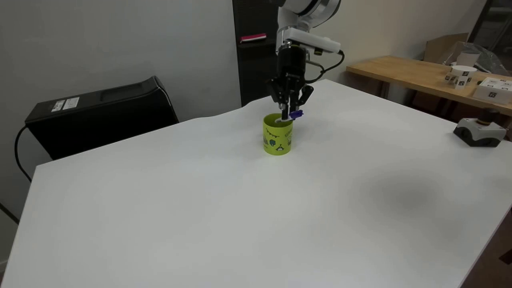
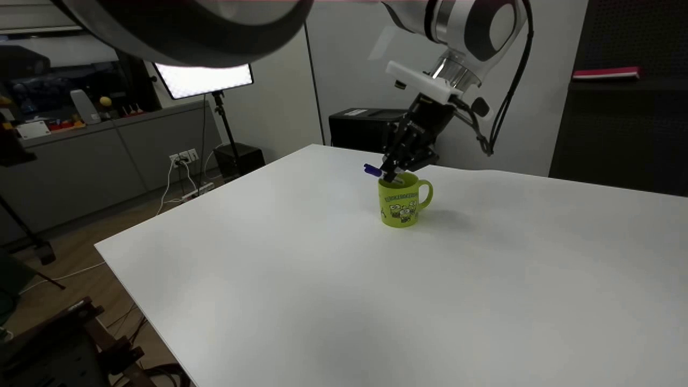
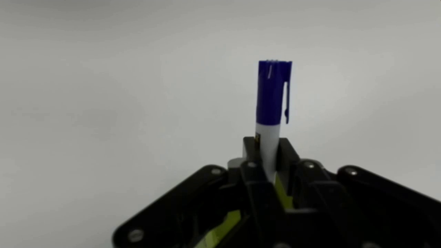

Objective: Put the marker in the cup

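The yellow-green cup [image 1: 277,141] stands upright on the white table; it also shows in an exterior view [image 2: 399,208] with its handle. My gripper [image 1: 289,115] is shut on the marker [image 1: 296,114], just over the cup's rim. The marker lies tilted near level, its blue cap outside the rim and its white end over or slightly inside the opening, as an exterior view [image 2: 372,170] shows. In the wrist view the fingertips [image 3: 268,148] pinch the marker's white barrel [image 3: 269,137]. The cup [image 3: 231,219] shows there only in patches behind the fingers.
The white table [image 1: 180,208] has a black box-shaped device [image 1: 104,116] behind its far edge. A grey and black push-button box [image 1: 480,132] sits near the table's side edge. A wooden side table [image 1: 400,72] with cups and boxes stands beyond. A lit panel lamp [image 2: 209,80] stands behind.
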